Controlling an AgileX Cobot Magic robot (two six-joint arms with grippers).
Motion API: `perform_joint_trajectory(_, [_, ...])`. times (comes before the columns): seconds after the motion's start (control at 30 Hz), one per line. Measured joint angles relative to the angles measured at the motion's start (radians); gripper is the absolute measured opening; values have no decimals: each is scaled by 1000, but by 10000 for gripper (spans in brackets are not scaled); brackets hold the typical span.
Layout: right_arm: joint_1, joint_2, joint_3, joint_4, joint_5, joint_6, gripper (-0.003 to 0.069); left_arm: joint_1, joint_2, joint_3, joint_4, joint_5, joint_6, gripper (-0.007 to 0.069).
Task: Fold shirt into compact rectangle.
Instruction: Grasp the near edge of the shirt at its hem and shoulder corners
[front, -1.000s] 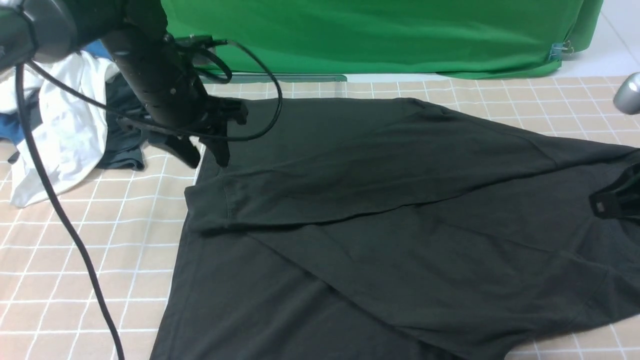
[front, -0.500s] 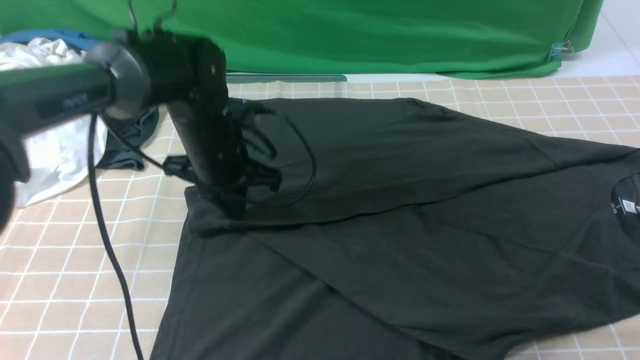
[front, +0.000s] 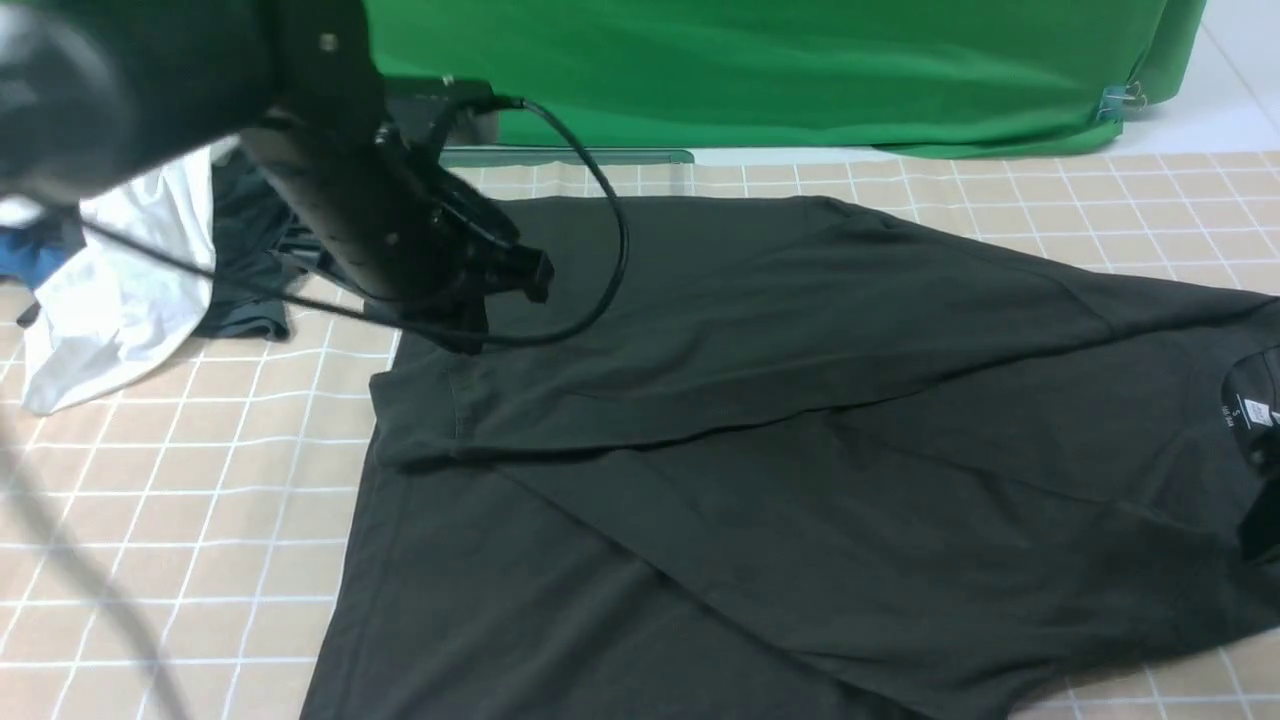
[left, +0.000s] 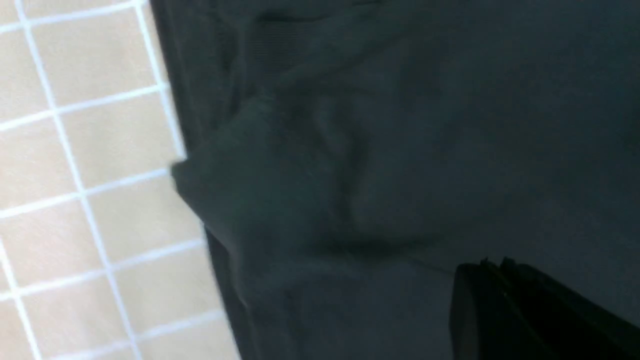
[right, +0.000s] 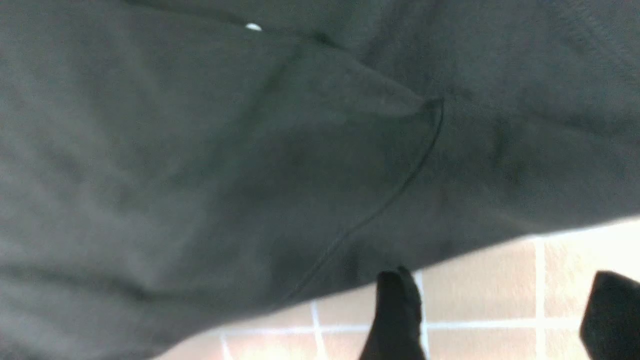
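The charcoal-black shirt (front: 800, 400) lies spread on the checked table, one side folded over as a long flap, its collar and white label (front: 1255, 410) at the right edge. My left gripper (front: 468, 335) hangs just above the flap's far-left end. Its jaws (left: 492, 265) are pressed together, and I see no cloth between them. The shirt there lies flat. Only a dark sliver of my right gripper (front: 1262, 525) shows at the front view's right edge. In the right wrist view the right gripper (right: 500, 310) is open over bare tablecloth beside the shirt's edge (right: 350, 280).
A heap of other clothes sits at the far left: a white shirt (front: 120, 290), a smaller dark grey garment (front: 245, 270) and something blue (front: 25, 265). A green cloth (front: 760, 70) hangs behind the table. The left arm's cable (front: 600, 220) loops over the shirt.
My left gripper dropped onto the flap's near edge, shut, then rose again. My right gripper left the collar, moved toward the near right and opened.
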Motion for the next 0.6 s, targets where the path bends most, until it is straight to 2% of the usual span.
perform_joint_trajectory(0.27, [105, 158, 0, -26, -123, 12, 519, -151, -143, 370, -127, -143, 0, 19])
perform_joint_trajectory(0.33, [128, 188, 0, -50, -134, 14, 491, -182, -145, 456, -155, -184, 0, 19])
perform_joint_trajectory(0.4, [144, 199, -3, -82, -136, 18, 419, -198, -145, 517, -175, -212, -1, 19])
perform_joint_trajectory(0.47, [156, 203, -5, -112, -136, 21, 242, -207, -145, 569, -190, -248, -1, 19])
perform_joint_trajectory(0.53, [161, 202, -5, -116, -132, 23, 113, -209, -145, 602, -191, -269, -1, 19])
perform_joint_trajectory(0.6, [162, 194, -5, -123, -116, 23, 67, -210, -145, 618, -189, -281, -2, 19])
